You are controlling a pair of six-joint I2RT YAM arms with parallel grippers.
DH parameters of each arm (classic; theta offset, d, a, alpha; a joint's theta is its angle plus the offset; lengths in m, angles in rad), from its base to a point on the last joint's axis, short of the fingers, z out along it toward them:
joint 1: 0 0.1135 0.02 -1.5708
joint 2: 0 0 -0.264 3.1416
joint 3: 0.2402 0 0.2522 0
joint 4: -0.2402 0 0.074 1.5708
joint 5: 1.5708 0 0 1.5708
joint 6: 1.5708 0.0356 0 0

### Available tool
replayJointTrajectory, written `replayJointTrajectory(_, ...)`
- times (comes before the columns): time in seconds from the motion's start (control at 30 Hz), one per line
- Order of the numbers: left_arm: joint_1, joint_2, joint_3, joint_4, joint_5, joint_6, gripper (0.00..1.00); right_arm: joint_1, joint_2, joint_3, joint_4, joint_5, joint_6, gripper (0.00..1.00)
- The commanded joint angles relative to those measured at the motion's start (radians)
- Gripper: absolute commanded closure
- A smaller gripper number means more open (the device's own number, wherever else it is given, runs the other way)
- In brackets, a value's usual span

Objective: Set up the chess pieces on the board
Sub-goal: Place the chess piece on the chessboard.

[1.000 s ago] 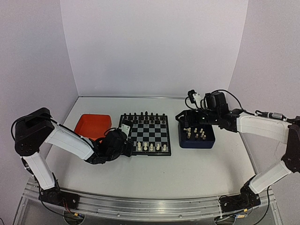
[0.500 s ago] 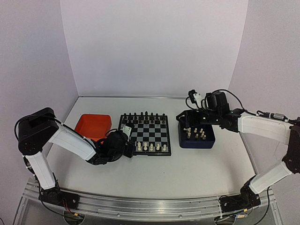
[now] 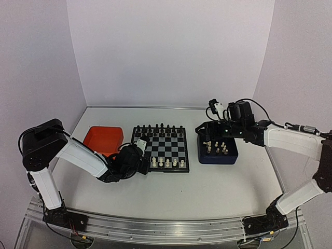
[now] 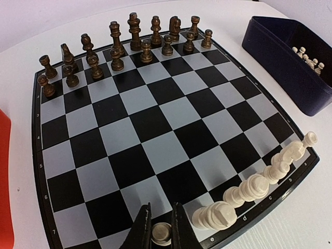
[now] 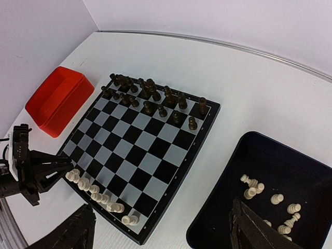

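Note:
The board (image 3: 166,148) lies mid-table, and it also shows in the left wrist view (image 4: 155,124) and the right wrist view (image 5: 140,150). A row of cream-white chess pieces (image 3: 167,163) stands along its near edge (image 4: 254,187) (image 5: 93,194). My left gripper (image 3: 146,161) is low over the board's near left corner. In the left wrist view it (image 4: 161,231) is shut on one white piece (image 4: 162,233) over an edge square. My right gripper (image 3: 205,129) hovers wide open and empty (image 5: 163,233) above the blue tray's far left. More white pieces (image 3: 218,149) lie in that tray (image 5: 253,185).
Black chessmen (image 3: 158,128) fill the board's two far rows (image 4: 129,41). An orange tray (image 3: 104,137) sits left of the board. The dark blue tray (image 3: 218,160) sits right of it (image 5: 218,207). White walls enclose the table on three sides.
The left arm's upper links have shifted slightly right, while its gripper stays at the board's near left corner. The right arm has barely moved.

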Motion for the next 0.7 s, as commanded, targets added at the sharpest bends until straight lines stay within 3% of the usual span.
replayJointTrajectory(0.0,-0.005,-0.004,0.025,0.024,-0.009,0.001,0.86,-0.005,-0.033,-0.002,-0.006,0.013,-0.012,0.15)
replayJointTrajectory(0.27,-0.004,-0.024,0.026,-0.005,-0.010,0.006,0.70,-0.005,-0.033,-0.005,-0.007,0.012,-0.017,0.15)
replayJointTrajectory(0.67,-0.004,-0.077,0.020,-0.018,0.022,-0.016,0.61,-0.005,-0.048,-0.022,-0.007,0.014,-0.020,0.15)
